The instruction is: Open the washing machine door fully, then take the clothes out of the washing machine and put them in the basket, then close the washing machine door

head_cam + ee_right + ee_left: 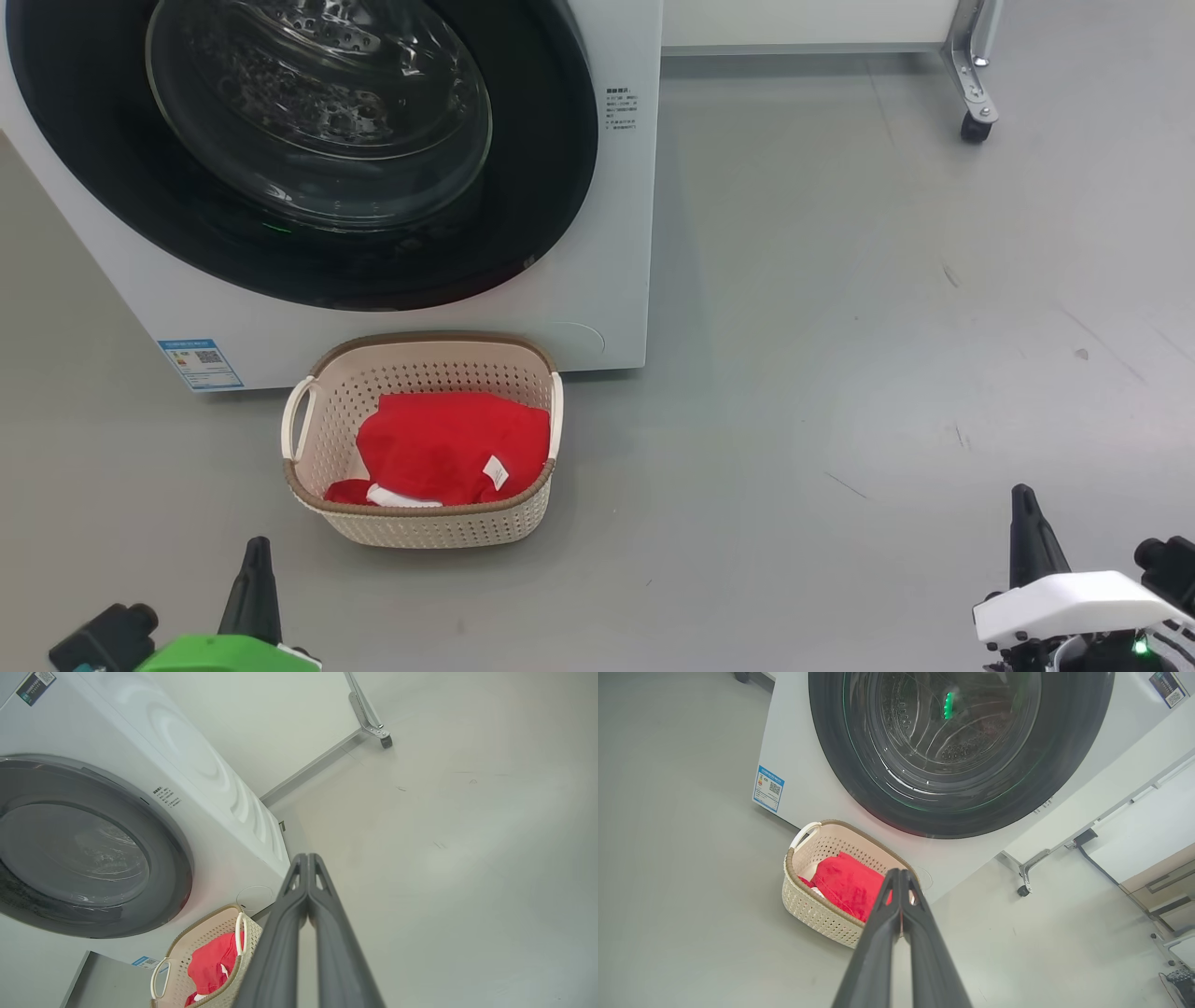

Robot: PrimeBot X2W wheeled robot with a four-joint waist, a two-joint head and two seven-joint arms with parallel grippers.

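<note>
Grey floor (pixel 840 327), smooth with a few dark scuffs, runs back to a white panel (pixel 803 19) on a castered metal leg (pixel 976 103). The washing machine (pixel 625 233) stands far left, the washing machine door (pixel 308 140) shut flush. The basket (pixel 420 350) sits just before it with the clothes (pixel 448 448) inside.

From the left wrist, the left end effector (pixel 899 872) is pinched together and empty, the basket beyond its tips.

From the right wrist, the right end effector (pixel 307 856) is likewise closed on nothing, over bare floor beside the basket.
</note>
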